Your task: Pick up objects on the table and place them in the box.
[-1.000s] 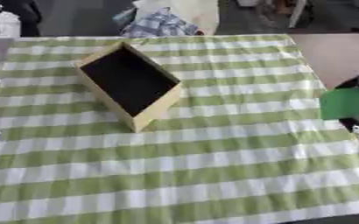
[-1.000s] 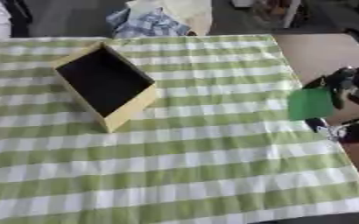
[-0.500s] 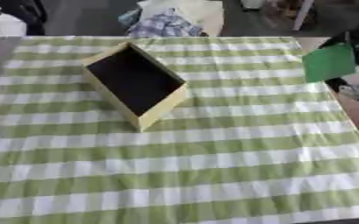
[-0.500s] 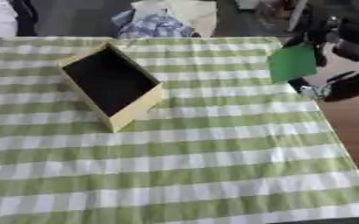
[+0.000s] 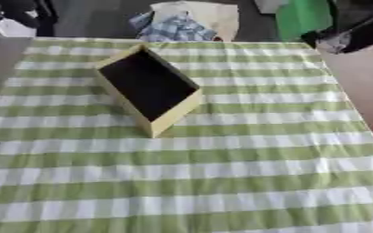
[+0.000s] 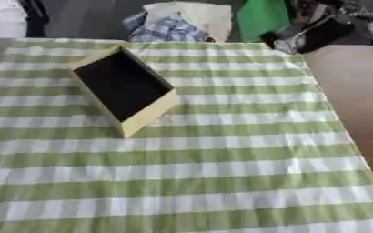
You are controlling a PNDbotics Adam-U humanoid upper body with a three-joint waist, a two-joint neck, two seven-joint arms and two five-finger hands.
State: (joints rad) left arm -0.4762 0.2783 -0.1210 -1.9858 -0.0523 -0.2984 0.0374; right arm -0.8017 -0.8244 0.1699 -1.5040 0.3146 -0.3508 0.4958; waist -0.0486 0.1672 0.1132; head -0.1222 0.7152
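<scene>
cloth: green-white checked tablecloth (image 5: 221, 173) | beyond: crumpled plaid fabric (image 6: 167, 25)

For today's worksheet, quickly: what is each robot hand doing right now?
Left robot hand: raised, partly in view at the left edge.
Right robot hand: carrying the green object; finger state cannot be told.

Surface (image 5: 357, 82) is showing as plain brown top along the right side, where the cloth is ending. Green-and-white checked cloth (image 5: 221, 182) is lying flat over most of it, stripes running slightly askew, a few soft wrinkles showing. Beyond the far edge, dark grey floor (image 5: 94, 18) is lying in shade. A heap of blue-and-white plaid fabric (image 6: 167, 26) is sitting there, touching a pale cream item (image 6: 202, 16) just behind it. White material (image 6: 0, 18) is showing at the top left corner. Light is falling evenly, soft, casting no hard shadows on the cloth.
</scene>
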